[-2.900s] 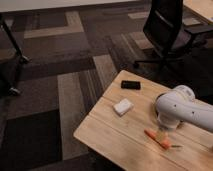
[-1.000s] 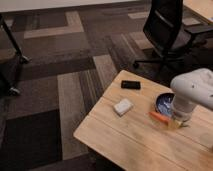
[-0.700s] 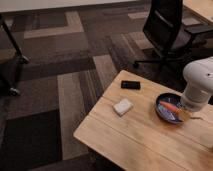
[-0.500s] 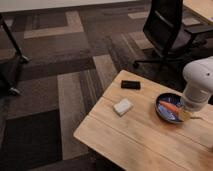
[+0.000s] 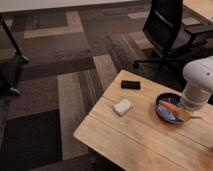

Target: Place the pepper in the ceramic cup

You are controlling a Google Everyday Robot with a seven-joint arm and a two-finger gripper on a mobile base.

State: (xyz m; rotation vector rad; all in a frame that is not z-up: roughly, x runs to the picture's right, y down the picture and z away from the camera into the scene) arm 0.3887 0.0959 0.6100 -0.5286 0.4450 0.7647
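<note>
Pepper point(image 5: 169, 106), orange-red and slender, is held up in the air in front of the ceramic cup, a wide, shallow dark-blue bowl with pale patterning, at the right of the frame. Its right end runs up to the gripper point(image 5: 186, 114), which hangs in front of the bowl's right rim under the robot's bulky white arm point(image 5: 200, 80). The gripper is clenched; it is pinching the pepper's end.

The bowl stands on a light wooden table point(image 5: 135, 142) that fills the lower right of the frame. Left of the bowl, well apart from it, a small white rectangular block point(image 5: 123, 106) lies flat near the table's left edge. Above the block, toward the table's upper corner, lies a black phone point(image 5: 130, 85).

A black office chair point(image 5: 167, 30) stands in the upper right on carpet point(image 5: 75, 65) patterned in grey, tan and dark rectangles. A black metal frame point(image 5: 11, 55) stands at the left edge.
</note>
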